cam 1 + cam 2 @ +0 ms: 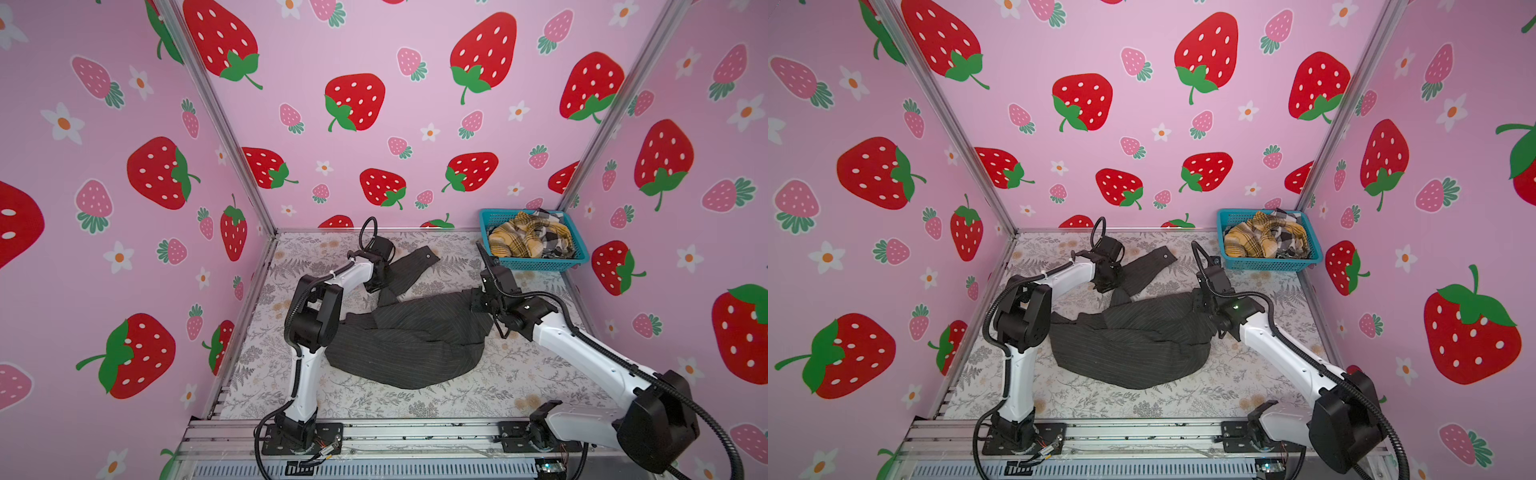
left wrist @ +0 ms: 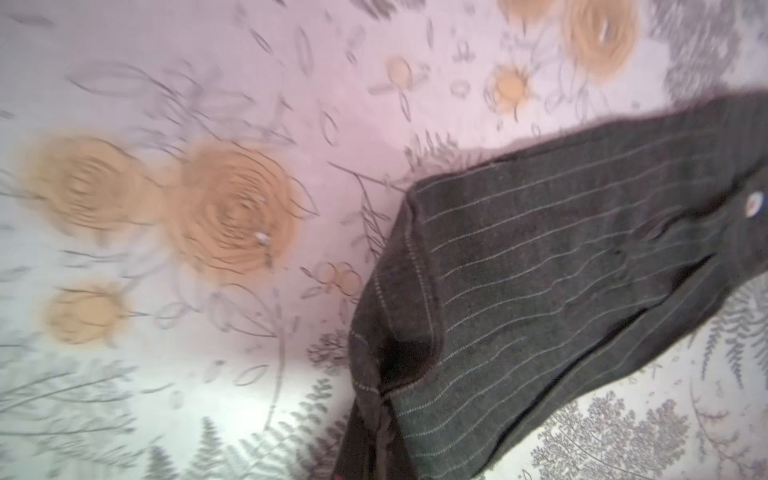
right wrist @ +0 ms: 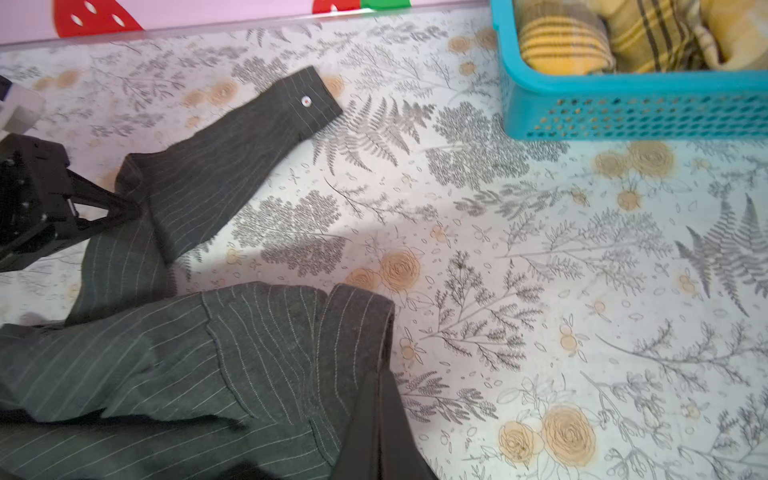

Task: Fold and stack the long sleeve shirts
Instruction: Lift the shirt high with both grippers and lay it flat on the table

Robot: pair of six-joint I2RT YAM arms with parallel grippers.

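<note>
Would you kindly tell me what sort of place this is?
Probably a robot booth for laundry folding: pink strawberry-print walls, white robot arms bolted to an aluminium rail, a dark pinstriped cloth shirt on the floral tabletop.

White arm links (image 1: 309,386) meet bulky black joints (image 1: 316,320), trailing ribbed black cables (image 1: 296,376).

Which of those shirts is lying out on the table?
The dark charcoal pinstriped cloth shirt; the mustard-yellow plaid shirt and black-white check shirt sit crumpled in the teal plastic basket.
</note>
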